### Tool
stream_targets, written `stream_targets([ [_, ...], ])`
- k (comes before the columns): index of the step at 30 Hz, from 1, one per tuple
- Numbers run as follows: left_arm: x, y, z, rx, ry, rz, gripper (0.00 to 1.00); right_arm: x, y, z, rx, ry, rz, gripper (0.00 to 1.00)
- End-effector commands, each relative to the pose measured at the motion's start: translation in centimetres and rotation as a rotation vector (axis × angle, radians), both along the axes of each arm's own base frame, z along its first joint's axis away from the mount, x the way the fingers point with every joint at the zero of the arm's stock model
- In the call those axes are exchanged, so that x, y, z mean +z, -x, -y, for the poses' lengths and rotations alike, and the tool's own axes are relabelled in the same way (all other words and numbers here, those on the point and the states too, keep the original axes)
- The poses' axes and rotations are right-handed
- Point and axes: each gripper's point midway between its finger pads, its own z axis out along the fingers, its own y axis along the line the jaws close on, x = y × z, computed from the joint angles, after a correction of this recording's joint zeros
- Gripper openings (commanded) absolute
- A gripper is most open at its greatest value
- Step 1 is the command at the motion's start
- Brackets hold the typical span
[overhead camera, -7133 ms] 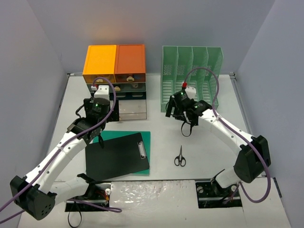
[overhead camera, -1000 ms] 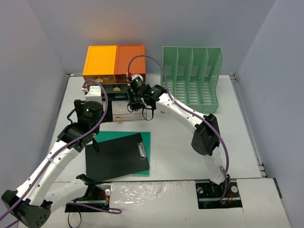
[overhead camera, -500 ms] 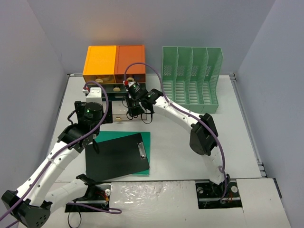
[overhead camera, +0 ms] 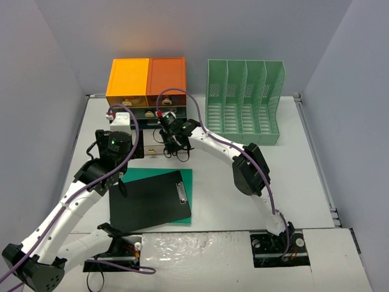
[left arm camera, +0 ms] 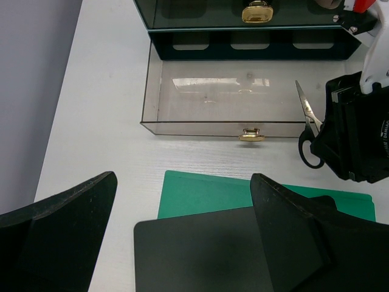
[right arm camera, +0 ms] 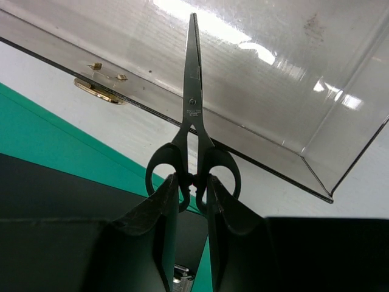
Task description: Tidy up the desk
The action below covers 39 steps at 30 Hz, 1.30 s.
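Observation:
My right gripper (right arm camera: pixel 193 194) is shut on the handles of black scissors (right arm camera: pixel 193 121). Their closed blades point out over a clear drawer (right arm camera: pixel 273 91) pulled out from the orange-topped drawer unit (overhead camera: pixel 146 79). From above, the right gripper (overhead camera: pixel 173 148) hangs over that drawer's front right part. The left wrist view shows the scissors (left arm camera: pixel 309 131) at the drawer's (left arm camera: pixel 206 100) right end. My left gripper (left arm camera: pixel 182 231) is open and empty above a black clipboard (left arm camera: pixel 200 249), which lies on a green folder (left arm camera: pixel 200 191) on the white desk (overhead camera: pixel 243 182).
A green slotted file rack (overhead camera: pixel 243 103) stands at the back right. The drawer's brass handle (left arm camera: pixel 251 135) faces the folder. Grey-lilac walls enclose the desk on three sides. The right arm stretches diagonally across the desk's middle.
The scissors, earlier lying on the desk, are now in my right gripper. Over the last second it moved a little left and nearer over the open drawer. The left arm has not moved.

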Motion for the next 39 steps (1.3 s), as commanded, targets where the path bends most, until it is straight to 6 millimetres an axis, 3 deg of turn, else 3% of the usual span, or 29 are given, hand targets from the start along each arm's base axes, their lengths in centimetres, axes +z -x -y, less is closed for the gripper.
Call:
stream_targets([
  [1,1.4,-0.3,-0.1,0.012,0.013,0.042,0.89,5.6,-5.1,-0.8,-0.084,-0.093,0.194,0.0],
  [8,1.2,-0.4,0.0,0.012,0.013,0.04,0.89,7.2,-6.2,-0.6,-0.113,-0.122,0.219,0.0],
  [18,1.1,-0.8,0.4,0.005,0.022,0.038,0.89,6.3,-7.1,-0.3,-0.137,-0.116,0.222,0.0],
  [39,0.9,-0.5,0.3,0.002,0.02,0.037,0.89,-0.4,-5.6,1.3,-0.154,-0.033,0.151,0.0],
])
